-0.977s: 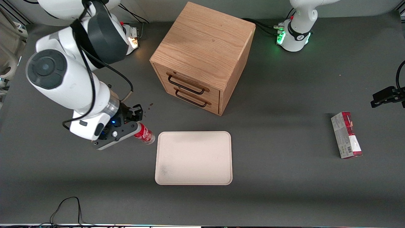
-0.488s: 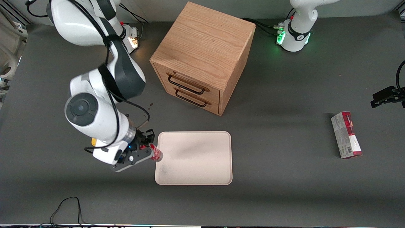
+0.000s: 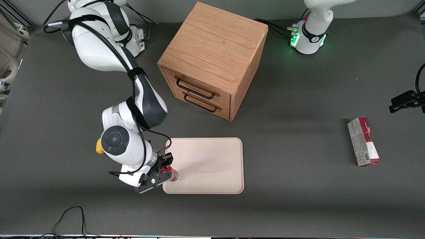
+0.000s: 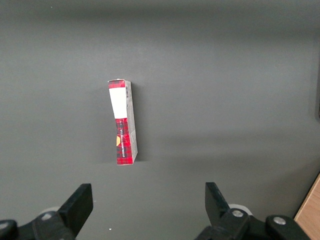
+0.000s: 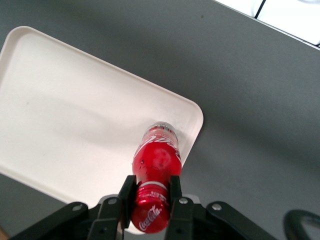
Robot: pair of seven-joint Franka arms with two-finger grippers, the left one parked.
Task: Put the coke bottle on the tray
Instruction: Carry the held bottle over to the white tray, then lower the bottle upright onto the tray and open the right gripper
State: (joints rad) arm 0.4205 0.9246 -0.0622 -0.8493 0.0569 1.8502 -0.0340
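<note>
Holding: the coke bottle sits clamped between the two black fingers of the gripper, pinched at the neck just under the red cap.
Bottle position: its clear base is over the tray, at the tray's corner toward the working arm's end of the table and nearest the front camera; whether the base touches the tray cannot be told.
Bottle in the front view: only a short red stretch of the coke bottle shows past the gripper, just inside the tray rim.
Arm pose: the right arm reaches from its base down toward the front camera, elbow bent, with the wrist low over the tray's edge and the gripper pointing downward.
Change: one second ago the bottle was held over bare table, beside the tray corner nearer the cabinet; half a second ago it was at the tray's short edge; the arm has since carried it nearer the front camera and over the tray.
Writing: white Coca-Cola script runs along the red bottle, clearest on the cap.
Cabinet: a wooden box with two drawers and dark handles, farther from the front camera than the tray.
Carton: red and grey, lying flat toward the parked arm's end of the table; its print is too small to read.
Table: dark grey.
</note>
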